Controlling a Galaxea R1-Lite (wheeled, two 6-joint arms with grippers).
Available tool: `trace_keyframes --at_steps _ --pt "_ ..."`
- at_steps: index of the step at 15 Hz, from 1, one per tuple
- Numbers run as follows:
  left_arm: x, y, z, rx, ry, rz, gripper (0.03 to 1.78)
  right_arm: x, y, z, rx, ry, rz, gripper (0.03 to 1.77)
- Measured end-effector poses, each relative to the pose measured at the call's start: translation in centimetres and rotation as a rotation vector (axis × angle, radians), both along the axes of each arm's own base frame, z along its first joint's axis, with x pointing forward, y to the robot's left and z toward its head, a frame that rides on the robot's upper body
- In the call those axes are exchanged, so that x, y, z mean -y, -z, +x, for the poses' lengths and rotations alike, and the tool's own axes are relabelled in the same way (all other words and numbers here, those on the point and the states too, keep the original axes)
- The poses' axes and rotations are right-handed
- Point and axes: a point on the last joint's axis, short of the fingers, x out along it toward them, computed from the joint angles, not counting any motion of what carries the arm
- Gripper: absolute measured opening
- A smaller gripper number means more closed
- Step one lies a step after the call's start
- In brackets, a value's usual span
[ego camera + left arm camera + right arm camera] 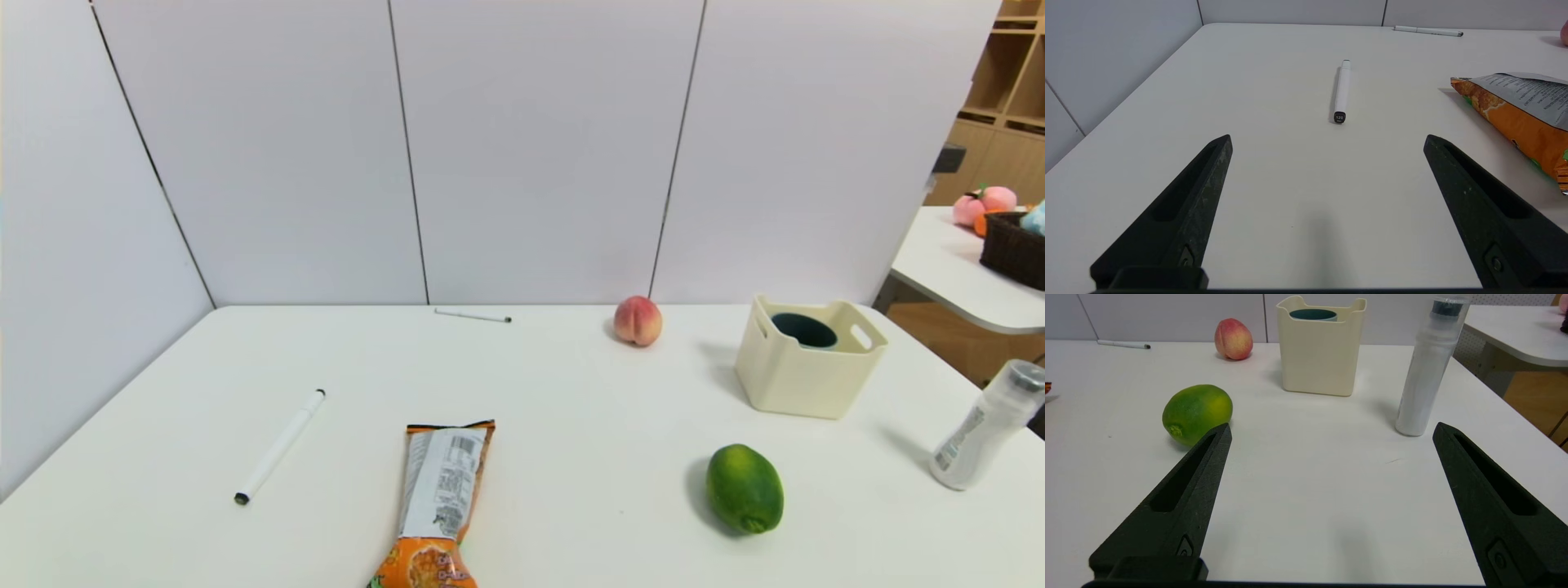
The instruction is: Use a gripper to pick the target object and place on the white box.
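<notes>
Your teal cup [804,330] already sits inside the cream-white bin [804,384]; nothing appears left. Both grippers, left [1327,141] and right [1332,430], hang empty, fingers spread wide, well short of the bin.

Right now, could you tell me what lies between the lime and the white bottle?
Only bare table; the right wrist view shows nothing between lime and white bottle.

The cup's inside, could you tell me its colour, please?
Dark teal, clearest in the head view.
</notes>
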Motion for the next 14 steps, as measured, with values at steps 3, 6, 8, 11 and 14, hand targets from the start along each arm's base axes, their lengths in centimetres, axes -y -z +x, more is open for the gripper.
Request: trace_keyframes --at_steps 3,6,8,11,14 --pt "0.00 0.00 0.00 0.000 0.000 0.000 1.69 0.01 -0.01 0.00 0.001 0.003 0.013 1.70" --pt "0.00 0.00 0.00 0.000 0.000 0.000 1.69 0.02 0.05 0.00 -0.005 0.007 0.014 1.70" --pt "0.00 0.00 0.00 0.000 0.000 0.000 1.69 0.01 0.07 0.00 -0.007 0.007 0.004 1.70" --pt "0.00 0.00 0.00 0.000 0.000 0.001 1.69 0.01 0.06 0.00 -0.006 0.003 -0.011 1.70" --pt "0.00 0.00 0.00 0.000 0.000 0.001 1.69 0.01 0.06 0.00 -0.006 0.004 -0.007 1.70"
